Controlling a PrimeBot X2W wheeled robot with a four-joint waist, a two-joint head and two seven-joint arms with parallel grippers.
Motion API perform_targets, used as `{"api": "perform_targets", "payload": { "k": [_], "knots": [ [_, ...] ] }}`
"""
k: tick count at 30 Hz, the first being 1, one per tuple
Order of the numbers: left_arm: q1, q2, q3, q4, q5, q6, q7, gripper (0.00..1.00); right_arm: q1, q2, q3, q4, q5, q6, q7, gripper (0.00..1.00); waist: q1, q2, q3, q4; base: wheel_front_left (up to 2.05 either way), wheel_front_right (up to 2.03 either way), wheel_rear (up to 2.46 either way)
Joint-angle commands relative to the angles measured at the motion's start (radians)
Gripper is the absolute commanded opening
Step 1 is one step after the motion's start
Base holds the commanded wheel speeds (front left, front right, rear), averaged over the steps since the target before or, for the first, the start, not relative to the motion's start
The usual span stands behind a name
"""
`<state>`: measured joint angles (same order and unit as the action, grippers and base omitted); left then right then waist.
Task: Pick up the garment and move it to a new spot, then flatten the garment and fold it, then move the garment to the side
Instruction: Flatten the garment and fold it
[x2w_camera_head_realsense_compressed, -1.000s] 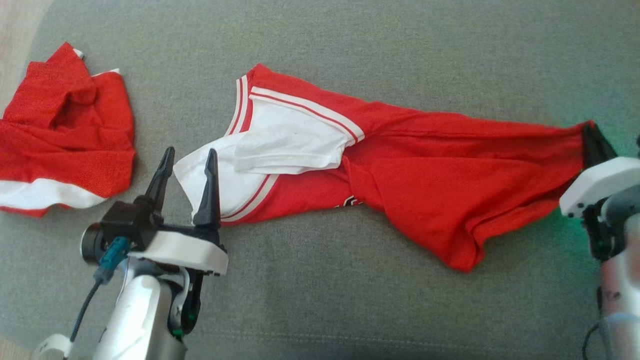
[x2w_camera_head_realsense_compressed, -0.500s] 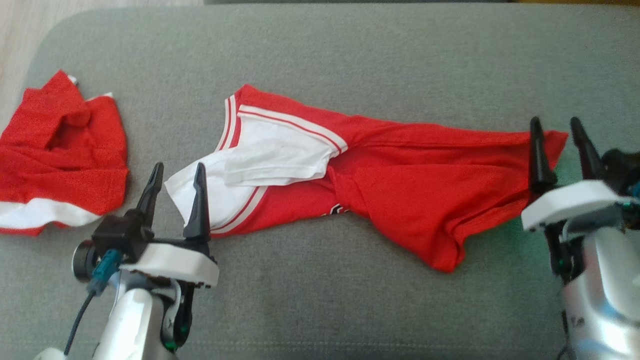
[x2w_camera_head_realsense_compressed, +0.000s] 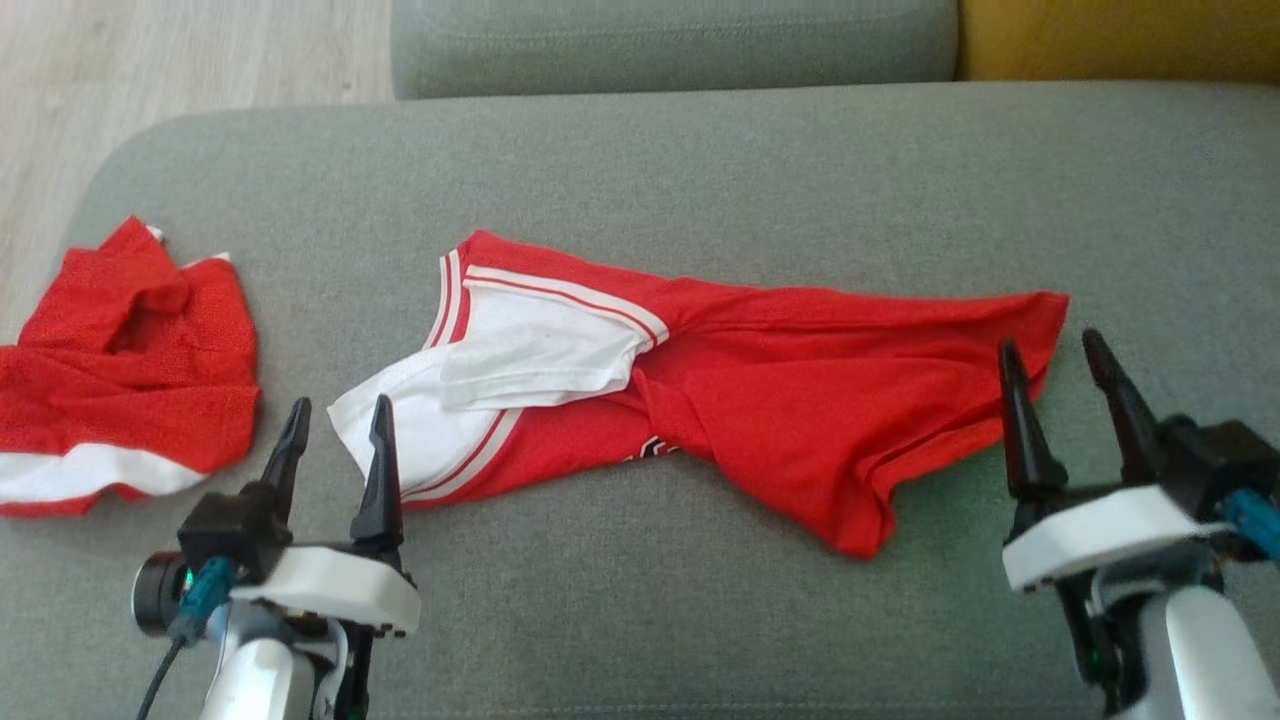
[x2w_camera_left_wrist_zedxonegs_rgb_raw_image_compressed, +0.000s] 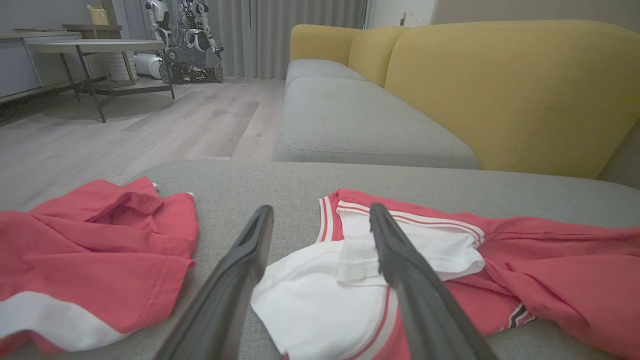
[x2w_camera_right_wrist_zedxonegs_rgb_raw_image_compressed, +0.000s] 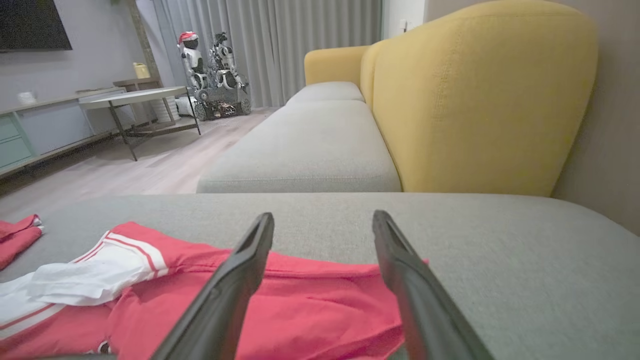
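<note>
Both the left gripper (x2w_camera_head_realsense_compressed: 340, 400) and right gripper (x2w_camera_head_realsense_compressed: 1050, 340) gape wide and empty. Between them, a rumpled red-and-white garment (x2w_camera_head_realsense_compressed: 780, 390) lies on a grey cushion (x2w_camera_head_realsense_compressed: 640, 170).

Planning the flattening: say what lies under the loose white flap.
The white flap rests on a white, red-striped panel of the garment; layers beneath, down to the grey cushion, are covered.

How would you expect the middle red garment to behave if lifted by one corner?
Probably floppy: the garment lies twisted and creased on the cushion. Lifted, it would likely drape and sag. Its folded white sleeve suggests it is light.
</note>
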<state>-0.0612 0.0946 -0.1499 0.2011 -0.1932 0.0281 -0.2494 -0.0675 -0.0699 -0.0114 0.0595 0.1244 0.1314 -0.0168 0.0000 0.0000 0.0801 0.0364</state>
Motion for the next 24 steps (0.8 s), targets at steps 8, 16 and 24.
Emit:
{"api": "perform_targets", "payload": {
  "k": [8, 16, 24],
  "knots": [
    [-0.013, 0.028, 0.028, -0.036, 0.01, 0.015, 0.001, 1.0, 0.039, 0.015, 0.034, -0.112, -0.003, -0.001, 0.047, 1.0, 0.0, 0.0, -0.016, -0.003, 0.0, 0.0, 0.0],
    [-0.019, 0.03, 0.015, -0.044, 0.008, 0.017, 0.011, 1.0, 0.044, 0.018, 0.032, -0.127, 0.001, -0.001, 0.057, 1.0, 0.0, 0.0, -0.008, 0.0, 0.0, 0.0, 0.0],
    [-0.117, 0.021, -0.034, 0.003, -0.022, -0.041, 0.1, 1.0, 0.023, 0.019, 0.043, -0.128, 0.008, -0.001, 0.061, 1.0, 0.0, 0.0, 0.032, -0.004, 0.0, 0.0, 0.0]
  ]
}}
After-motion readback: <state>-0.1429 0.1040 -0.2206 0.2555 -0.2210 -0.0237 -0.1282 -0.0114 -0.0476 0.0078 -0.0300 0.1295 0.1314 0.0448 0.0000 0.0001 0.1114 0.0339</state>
